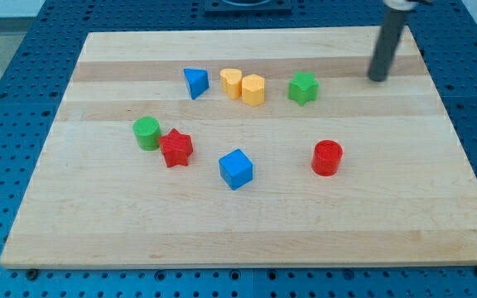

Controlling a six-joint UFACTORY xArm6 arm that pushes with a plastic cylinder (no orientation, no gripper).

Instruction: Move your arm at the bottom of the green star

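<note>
The green star [303, 88] lies on the wooden board [247, 223] in the upper middle-right. My tip [377, 79] rests on the board to the right of the green star, roughly level with it and well apart from it. The dark rod rises from the tip toward the view's top right. Nothing touches the tip.
Left of the green star sit two yellow blocks [253, 89] [231, 82] and a blue triangle [195, 82]. A green cylinder [147, 132] and a red star [175, 148] touch at the left. A blue cube [236, 169] and a red cylinder [327, 157] lie lower down.
</note>
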